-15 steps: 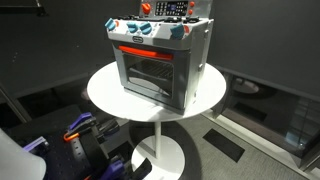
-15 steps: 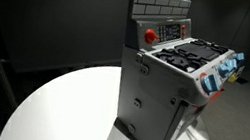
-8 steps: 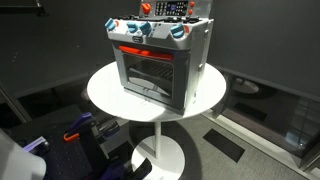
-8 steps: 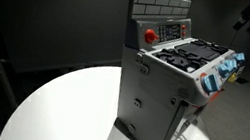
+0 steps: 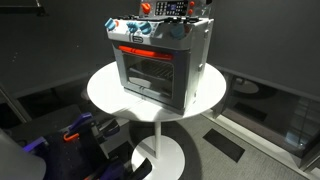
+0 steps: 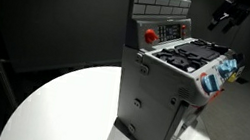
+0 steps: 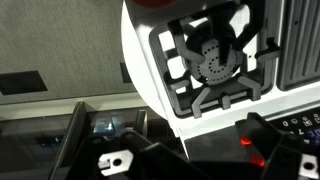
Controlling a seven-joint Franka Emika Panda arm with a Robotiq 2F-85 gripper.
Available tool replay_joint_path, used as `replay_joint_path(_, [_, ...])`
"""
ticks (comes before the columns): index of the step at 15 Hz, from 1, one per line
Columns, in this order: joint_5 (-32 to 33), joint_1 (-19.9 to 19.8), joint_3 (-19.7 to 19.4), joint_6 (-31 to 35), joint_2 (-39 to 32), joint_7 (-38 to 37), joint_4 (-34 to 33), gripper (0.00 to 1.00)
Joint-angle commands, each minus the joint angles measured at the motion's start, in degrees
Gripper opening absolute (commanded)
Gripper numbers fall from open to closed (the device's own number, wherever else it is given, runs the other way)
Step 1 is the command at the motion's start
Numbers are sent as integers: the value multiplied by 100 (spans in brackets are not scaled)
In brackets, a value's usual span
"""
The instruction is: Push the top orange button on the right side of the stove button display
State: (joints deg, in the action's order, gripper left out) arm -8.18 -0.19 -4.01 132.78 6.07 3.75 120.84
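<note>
The grey toy stove (image 5: 160,62) stands on a round white table, with a red door handle and teal knobs. It also shows in the exterior view from its side (image 6: 168,87). Its button display (image 6: 172,31) is on the raised back panel, with a dark screen, a large red round button (image 6: 151,36) and small orange buttons at the right end (image 6: 186,29). My gripper (image 6: 225,13) hangs in the air to the right of the panel, above the burners and apart from the stove. In the wrist view its dark fingers (image 7: 215,150) stand apart by the panel's orange buttons.
The round white table (image 5: 110,95) stands on a single pedestal. A brick-patterned top (image 6: 161,5) caps the back panel. Blue and orange items (image 5: 80,130) are fixed to my dark base. The room around is dark.
My gripper has moved left, from the right edge of the exterior side view toward the stove's back panel. The stove has not moved.
</note>
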Motion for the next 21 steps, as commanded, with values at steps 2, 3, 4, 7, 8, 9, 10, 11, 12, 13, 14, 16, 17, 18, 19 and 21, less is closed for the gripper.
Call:
replay_joint_path(2, [-39,-1,163,-67,-589,-218,-693,100])
replay_joint_path(3, [-44,1,191,-78,-679,-225,-788,100])
replay_joint_path(4, [-38,1,217,-89,-762,-253,-880,100])
replay_joint_path(7, [-31,1,281,-105,-990,-316,-1134,100])
replay_joint_path(8, [-34,1,299,-122,-1060,-323,-1216,100])
replay_joint_path(9, [-17,2,311,-124,-1124,-355,-1290,100])
replay_joint_path(10, [-22,2,323,-139,-1194,-372,-1371,100])
replay_joint_path(11, [-18,2,333,-147,-1257,-392,-1441,100])
replay_joint_path(12, [-32,1,343,-158,-1325,-393,-1519,100])
replay_joint_path(13, [-23,2,349,-166,-1387,-406,-1583,100])
replay_joint_path(14, [-19,2,356,-175,-1444,-409,-1649,100])
replay_joint_path(16, [-33,1,374,-190,-1565,-397,-1779,100])
replay_joint_path(17, [-28,2,379,-204,-1625,-400,-1847,100])
replay_joint_path(18, [-26,3,383,-214,-1673,-406,-1899,100])
replay_joint_path(19, [-21,1,383,-239,-1713,-410,-1950,100])
replay_joint_path(21, [-42,-14,379,-338,-1733,-387,-2002,100])
